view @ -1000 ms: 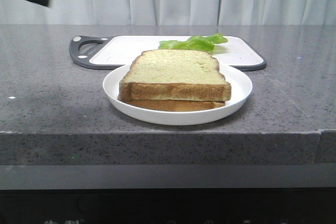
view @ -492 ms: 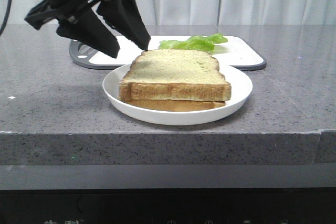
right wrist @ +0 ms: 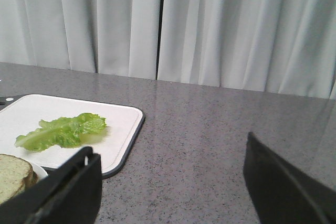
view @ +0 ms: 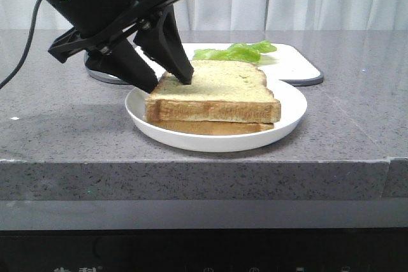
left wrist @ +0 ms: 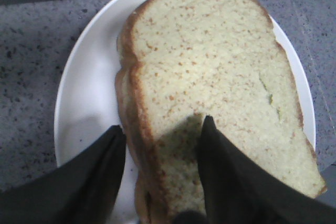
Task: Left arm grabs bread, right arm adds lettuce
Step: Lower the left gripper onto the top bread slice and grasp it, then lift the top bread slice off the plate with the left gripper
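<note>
Two slices of bread are stacked on a white plate (view: pixel 290 103). The upper slice is the bread (view: pixel 220 84), pale crumb with a brown crust, and fills the left wrist view (left wrist: pixel 210 66). My left gripper (view: pixel 168 85) is open and straddles the bread's left crust edge: one finger rests on the top face, the other hangs beside the stack over the plate (left wrist: pixel 89 87). The crust lies between the fingers (left wrist: pixel 220 161). The lettuce (view: pixel 236 51) lies on the white cutting board behind the plate and shows in the right wrist view (right wrist: pixel 60 132). My right gripper (right wrist: pixel 170 156) is open above bare counter.
The white cutting board (view: pixel 293 68) has a dark rim and a handle at its left end, partly hidden by the left arm. A second matching slice (view: pixel 210 127) lies under the bread. Grey speckled counter (view: pixel 64 119) surrounds the plate; curtains hang behind.
My left gripper came down from the upper left into view and moved right onto the bread's left edge. Bread, plate and lettuce have not moved.
</note>
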Robot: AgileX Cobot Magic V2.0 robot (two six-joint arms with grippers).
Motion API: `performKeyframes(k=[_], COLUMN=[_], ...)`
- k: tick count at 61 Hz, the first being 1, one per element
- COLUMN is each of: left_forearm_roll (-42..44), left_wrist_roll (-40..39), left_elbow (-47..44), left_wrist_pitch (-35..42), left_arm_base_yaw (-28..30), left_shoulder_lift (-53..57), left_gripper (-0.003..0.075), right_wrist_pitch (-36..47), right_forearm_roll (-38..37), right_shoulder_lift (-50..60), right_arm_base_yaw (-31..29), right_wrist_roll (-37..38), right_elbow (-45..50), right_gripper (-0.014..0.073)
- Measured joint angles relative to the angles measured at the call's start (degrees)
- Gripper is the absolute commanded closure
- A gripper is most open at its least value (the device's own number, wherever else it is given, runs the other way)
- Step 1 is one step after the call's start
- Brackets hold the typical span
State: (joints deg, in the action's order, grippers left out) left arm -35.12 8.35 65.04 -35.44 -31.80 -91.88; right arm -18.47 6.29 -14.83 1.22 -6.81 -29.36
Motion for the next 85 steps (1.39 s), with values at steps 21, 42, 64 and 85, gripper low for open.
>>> performKeyframes(k=[21, 42, 64, 85], left_forearm_roll=[-1.9, -2.5, -2.6, -2.3], left_wrist_roll=[0.1, 0.1, 0.1, 0.2], left_elbow=[0.5, 0.6, 0.5, 0.2], left_wrist_pitch=[0.4, 0.5, 0.0, -0.3], left_arm_base_yaw=[0.0, 0.0, -0.1, 1.2], left_shoulder_lift=[-2.2, -2.2, 1.2, 10.0], left_gripper=[0.0491, 0.074, 0.0739, 0.0739], right_wrist_pitch=[0.0, 0.0, 0.0, 0.0], right_forearm_roll=[0.0, 0.0, 0.0, 0.0], right_shoulder_lift=[0.0, 0.0, 0.0, 0.0], right_arm_base_yaw=[0.0, 0.0, 0.0, 0.0], right_wrist_roll=[0.0, 0.0, 0.0, 0.0], right_elbow=[0.0, 0.0, 0.0, 0.0], right_gripper=[0.0018, 0.0018, 0.0018, 0.0018])
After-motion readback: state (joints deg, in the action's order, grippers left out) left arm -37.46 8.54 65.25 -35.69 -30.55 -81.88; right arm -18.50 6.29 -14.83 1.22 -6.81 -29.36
